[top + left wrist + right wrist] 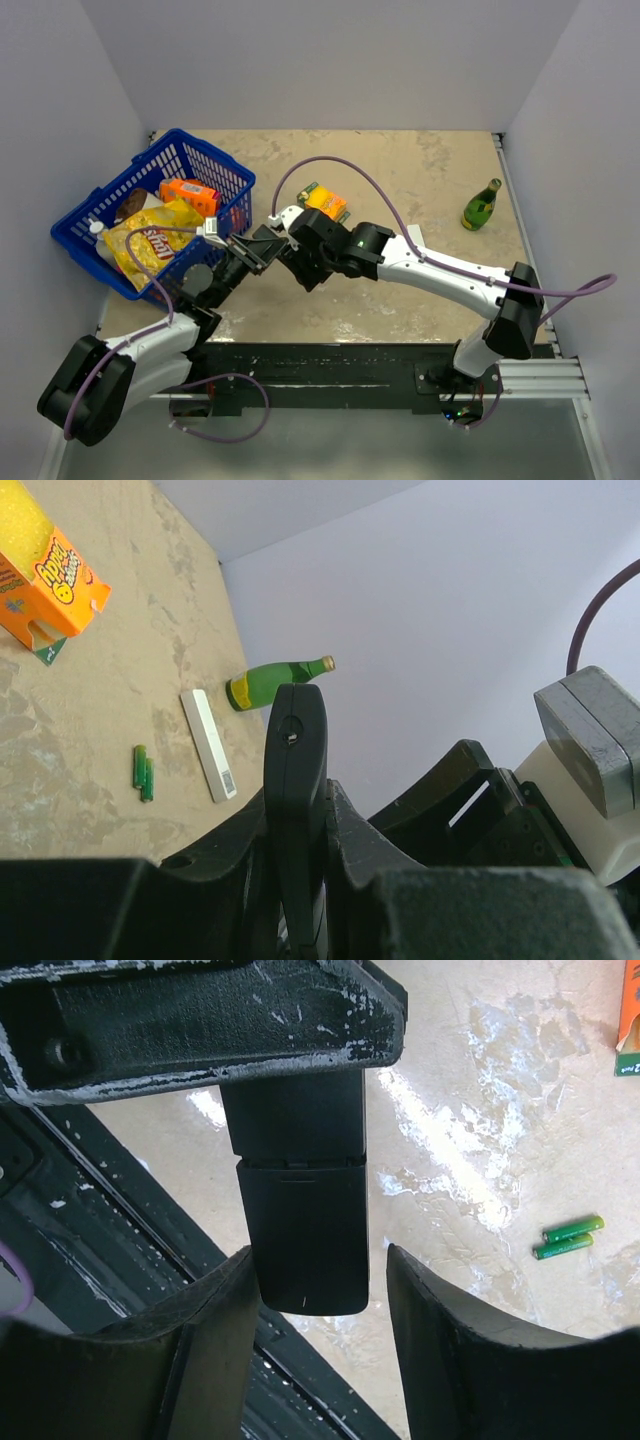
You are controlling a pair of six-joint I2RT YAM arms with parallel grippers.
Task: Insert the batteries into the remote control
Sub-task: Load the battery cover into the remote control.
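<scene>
Our left tool [298, 880] grips the remote control [296, 750], a slim, smooth black bar, held up off the bench [90, 710]. Our right tool [325, 1355] sits wide around its end, maybe touching one side. We think its back must slide open next. The batteries [572, 1237], two small green sticks, lie on the bench.

Open table [90, 710] lies around the batteries [144, 773], lower left in the left wrist view. The white bar [209, 745] lies just right, the green bottle [275, 683] beyond it, seemingly clear of both.
</scene>
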